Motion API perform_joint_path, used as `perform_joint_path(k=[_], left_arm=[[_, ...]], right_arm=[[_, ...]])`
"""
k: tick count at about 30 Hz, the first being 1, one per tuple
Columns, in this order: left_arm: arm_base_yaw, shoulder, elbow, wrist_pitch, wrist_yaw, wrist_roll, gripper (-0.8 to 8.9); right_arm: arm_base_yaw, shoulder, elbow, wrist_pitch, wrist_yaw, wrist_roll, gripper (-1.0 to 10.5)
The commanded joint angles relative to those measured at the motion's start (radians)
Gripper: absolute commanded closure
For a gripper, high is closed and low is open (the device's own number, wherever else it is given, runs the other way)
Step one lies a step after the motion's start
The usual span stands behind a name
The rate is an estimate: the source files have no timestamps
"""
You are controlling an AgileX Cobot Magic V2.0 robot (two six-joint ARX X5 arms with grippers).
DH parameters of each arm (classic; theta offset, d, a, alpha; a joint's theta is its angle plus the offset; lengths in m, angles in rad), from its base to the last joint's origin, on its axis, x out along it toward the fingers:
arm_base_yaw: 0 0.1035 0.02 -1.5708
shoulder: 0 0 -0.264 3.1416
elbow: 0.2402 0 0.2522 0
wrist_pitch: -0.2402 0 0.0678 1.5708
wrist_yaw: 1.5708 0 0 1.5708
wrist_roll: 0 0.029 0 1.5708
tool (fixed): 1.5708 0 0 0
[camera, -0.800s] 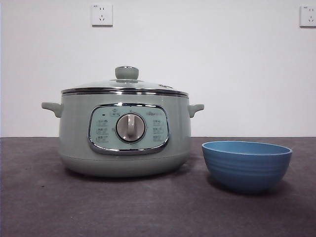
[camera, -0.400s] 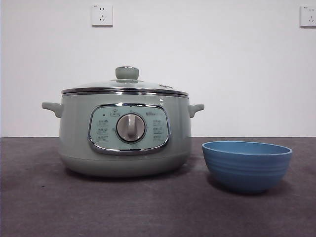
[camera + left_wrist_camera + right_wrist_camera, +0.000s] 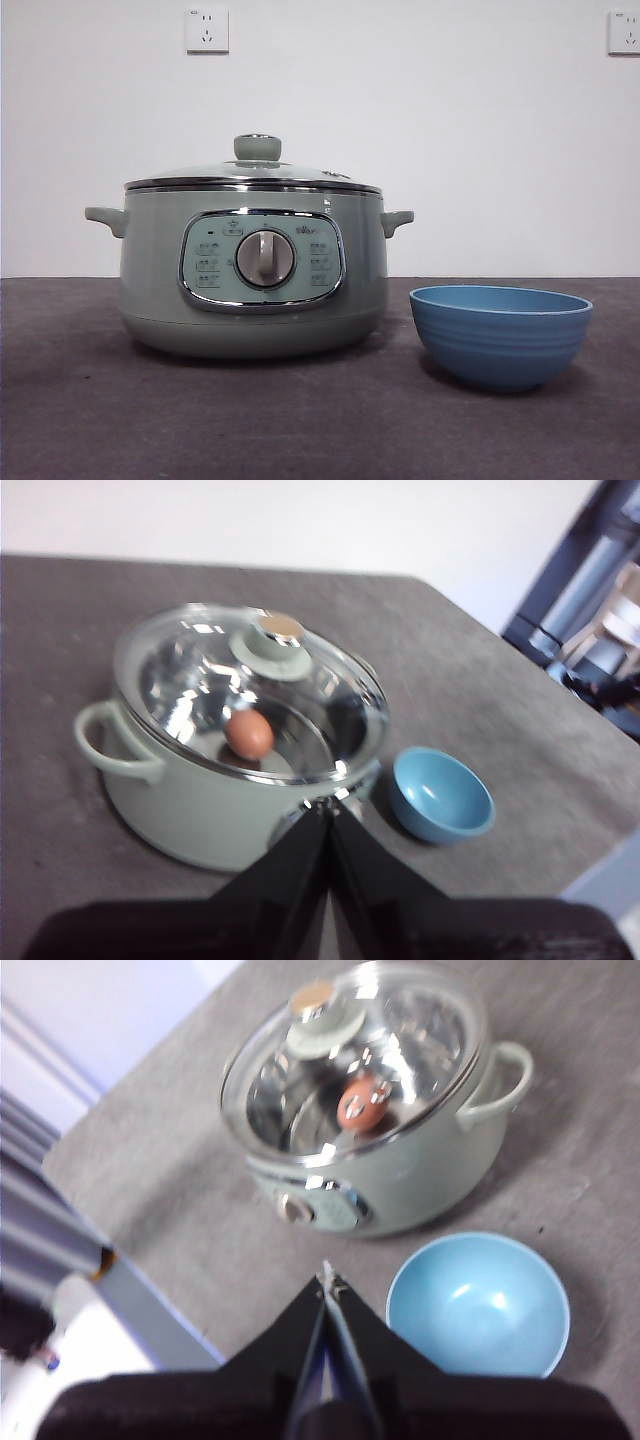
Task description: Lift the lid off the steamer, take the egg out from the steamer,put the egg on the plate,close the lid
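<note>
1. Glass lid (image 3: 250, 695) sits closed on the steamer (image 3: 255, 265); through it we see the egg (image 3: 249, 734) inside.
2. Our left gripper (image 3: 328, 815) and right gripper (image 3: 326, 1285) both hang high above the table, jaws pressed together, holding nothing.
3. The plate (image 3: 500, 335) stands just beside the steamer.
4. We think the small knob (image 3: 257, 147) may slip from a poorly centred grasp, dropping the lid.

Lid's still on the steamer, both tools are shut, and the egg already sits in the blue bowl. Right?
Not quite. The egg is inside the steamer, under the lid, as the left wrist view shows. The blue bowl holds nothing. The rest stands.
</note>
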Motion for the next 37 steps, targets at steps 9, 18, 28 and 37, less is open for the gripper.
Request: perform_joint_path(k=[9,18,28,37], left_arm=[[0.003,0.031,0.024,-0.031,-0.002,0.050,5.18],[0.002,0.041,0.024,0.015,-0.001,0.050,2.47],[-0.036,0.190,0.079,0.151,0.001,0.042,2.47],[-0.207,0.471,0.226,0.301,-0.098,0.029,2.47]], right_arm=[[0.029,0.032,0.016,-0.011,0.000,-0.070,6.9],[0.029,0.032,0.016,-0.011,0.000,-0.066,3.8],[0.029,0.032,0.016,-0.011,0.000,-0.063,3.8],[0.029,0.032,0.016,-0.011,0.000,-0.060,3.8]])
